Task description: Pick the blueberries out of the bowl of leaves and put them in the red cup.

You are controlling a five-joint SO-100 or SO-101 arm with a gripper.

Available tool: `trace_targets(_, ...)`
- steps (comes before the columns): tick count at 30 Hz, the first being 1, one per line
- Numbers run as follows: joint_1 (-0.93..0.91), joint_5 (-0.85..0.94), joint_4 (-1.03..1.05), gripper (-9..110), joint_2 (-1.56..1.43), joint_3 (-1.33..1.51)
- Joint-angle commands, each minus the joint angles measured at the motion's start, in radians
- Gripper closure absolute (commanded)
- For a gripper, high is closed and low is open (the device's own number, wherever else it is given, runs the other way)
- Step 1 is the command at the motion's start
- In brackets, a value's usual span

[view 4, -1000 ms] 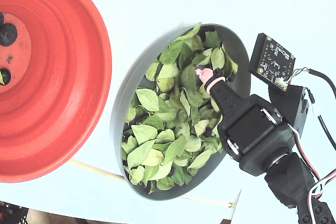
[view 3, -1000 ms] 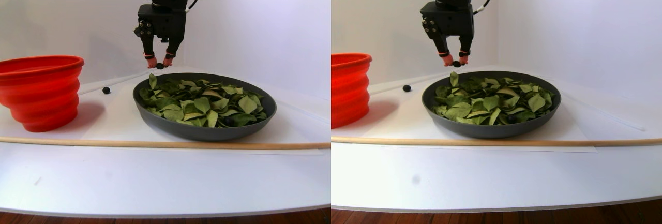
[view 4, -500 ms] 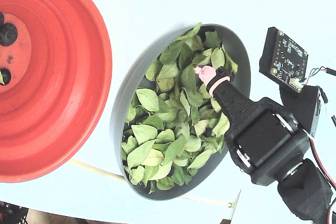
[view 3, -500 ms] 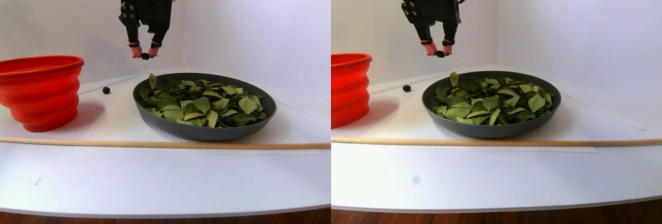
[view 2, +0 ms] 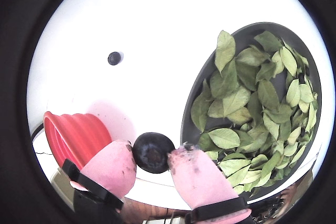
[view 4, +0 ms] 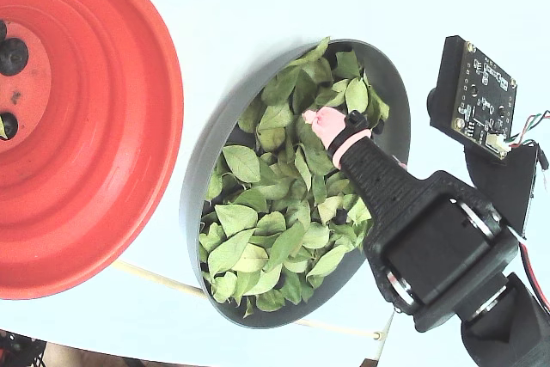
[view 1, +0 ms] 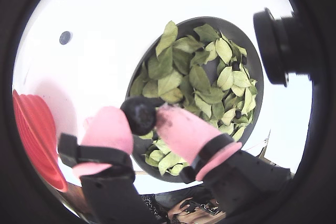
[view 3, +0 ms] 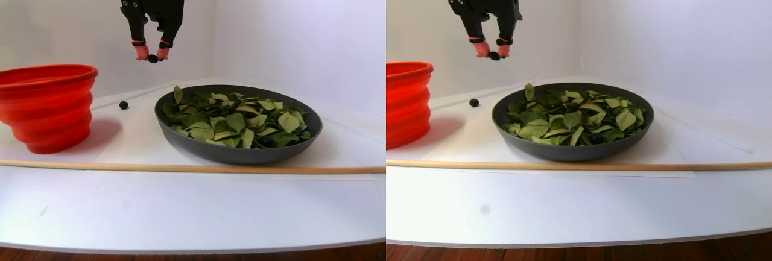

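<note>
My gripper [view 3: 152, 58] is shut on one of the blueberries [view 2: 152, 152], held between the pink fingertips [view 1: 178, 127] high above the table. In the stereo pair view it hangs over the gap between the red cup [view 3: 48, 107] and the dark grey bowl [view 3: 235, 155]. The bowl is full of green leaves [view 4: 275, 204]. A dark berry [view 1: 238, 114] peeks out among them. Several berries [view 4: 13, 56] lie on the red cup's pale bottom [view 4: 34, 92]. In the fixed view only one pink fingertip [view 4: 320, 122] shows, over the leaves.
A loose blueberry [view 3: 123, 105] sits on the white table behind the cup and bowl. A thin wooden rod [view 3: 181, 167] lies across the table in front of both. The camera board [view 4: 481, 96] on the arm juts out past the bowl's rim.
The gripper, still shut on the berry, has risen and moved left, away from the bowl's rim and toward the red cup.
</note>
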State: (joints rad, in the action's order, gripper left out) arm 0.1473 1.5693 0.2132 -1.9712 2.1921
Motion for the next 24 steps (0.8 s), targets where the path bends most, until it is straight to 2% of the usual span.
trace_targets(1, 0.031, -0.012, 0.014, 90, -0.123, -0.006)
trace_targets(24, 0.178, -0.106, 0.101, 90, -0.230, 0.044)
